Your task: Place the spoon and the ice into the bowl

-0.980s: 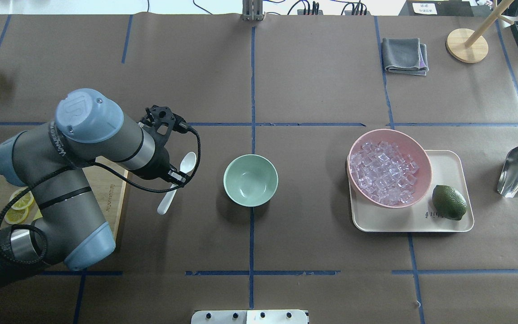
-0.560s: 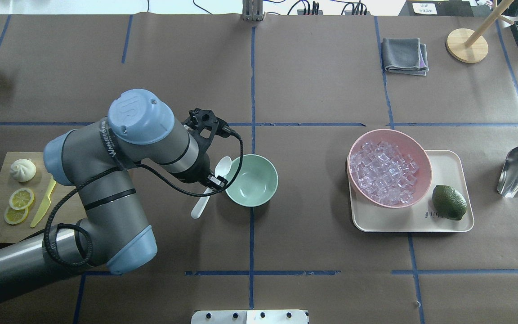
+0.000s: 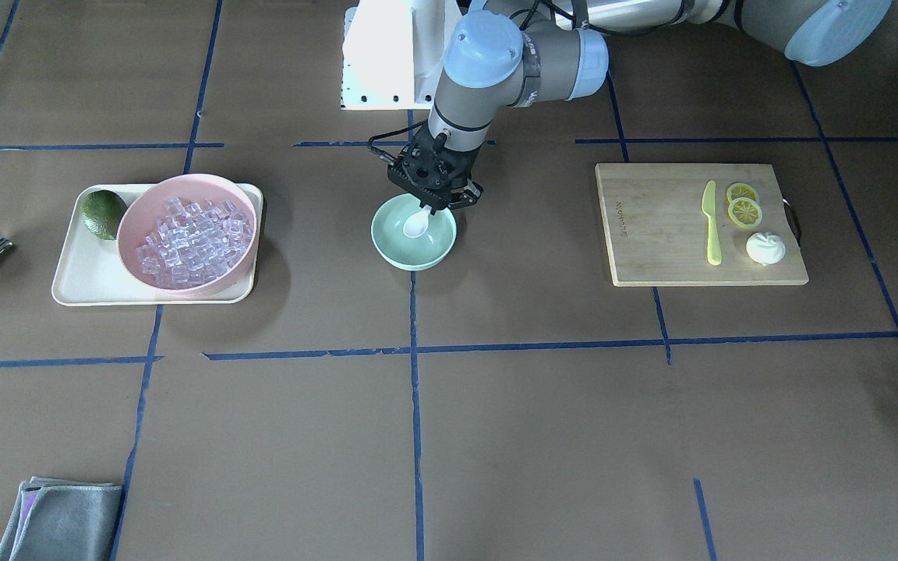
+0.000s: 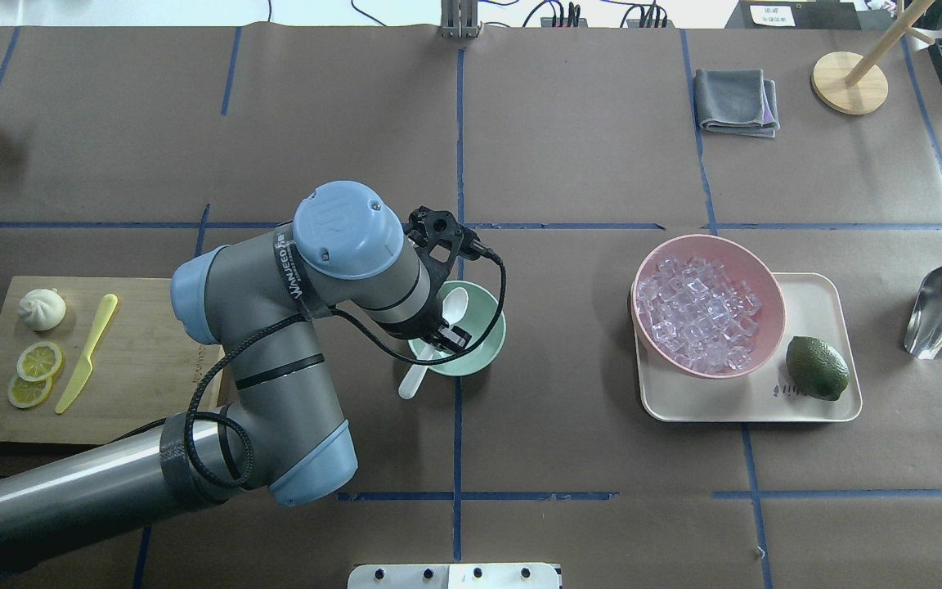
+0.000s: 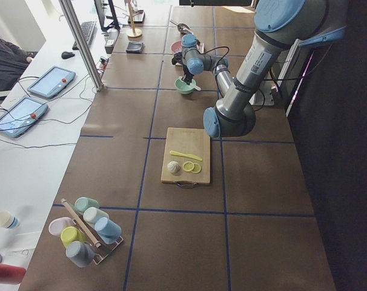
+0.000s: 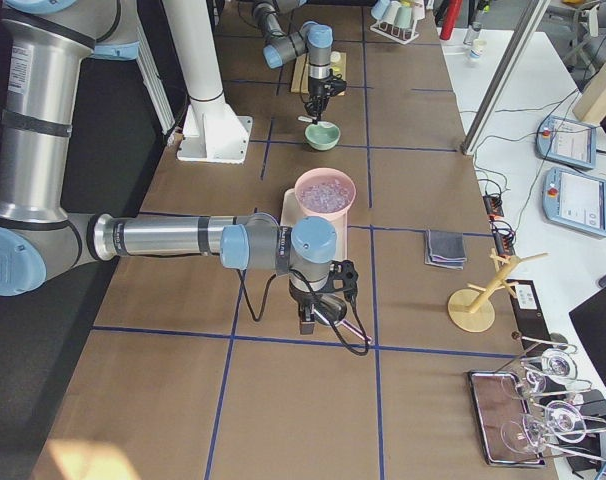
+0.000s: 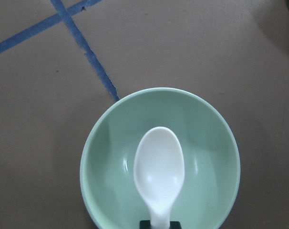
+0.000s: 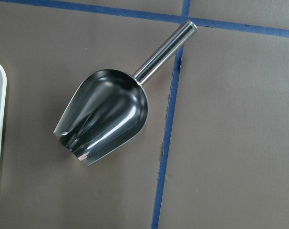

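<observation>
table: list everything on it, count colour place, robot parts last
mint bowl: 1, green, table centre
spoon: 1, white, held over mint bowl
tray: 1, cream, robot's right
pink bowl: 1, pink, on tray
ice: many, clear, in pink bowl
fruit: 1, dark green, on tray
scoop: 1, steel, beyond tray
cutting board: 1, wood, robot's left
knife: 1, yellow-green, on board
lemon slices: 2, yellow, on board
bun: 1, white, on board
cloth: 1, grey, far right
stand: 1, wood, far right
left gripper: shut on spoon
right gripper: above scoop, open
</observation>
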You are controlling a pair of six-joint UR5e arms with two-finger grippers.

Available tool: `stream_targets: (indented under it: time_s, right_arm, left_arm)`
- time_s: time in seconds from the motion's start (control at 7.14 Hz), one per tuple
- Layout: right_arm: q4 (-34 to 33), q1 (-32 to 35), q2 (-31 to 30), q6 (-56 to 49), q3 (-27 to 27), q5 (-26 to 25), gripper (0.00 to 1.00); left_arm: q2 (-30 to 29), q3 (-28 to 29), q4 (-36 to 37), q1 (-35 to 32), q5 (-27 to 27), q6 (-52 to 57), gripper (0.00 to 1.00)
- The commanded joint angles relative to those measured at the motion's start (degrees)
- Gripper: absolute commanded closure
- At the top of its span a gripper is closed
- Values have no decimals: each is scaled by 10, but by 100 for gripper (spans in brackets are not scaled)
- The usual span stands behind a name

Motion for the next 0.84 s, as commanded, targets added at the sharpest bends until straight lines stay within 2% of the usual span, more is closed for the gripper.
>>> stream_targets:
  time_s: [0.0,0.28,0.42,0.7]
  right_arm:
    - [0,0,0,0,1,0,0]
    - [0,0,0,0,2,0,0]
    - [1,0,1,0,3,0,0]
    - [1,0,5,-1,9,0,0]
  left_arm:
    - [-13,15,0,1,20,-1,0]
    - [-11,8,1,0,26,2,0]
    - [-8,-1,25,-3,25,7,0]
    - [21,-67,130,-40,9,72,0]
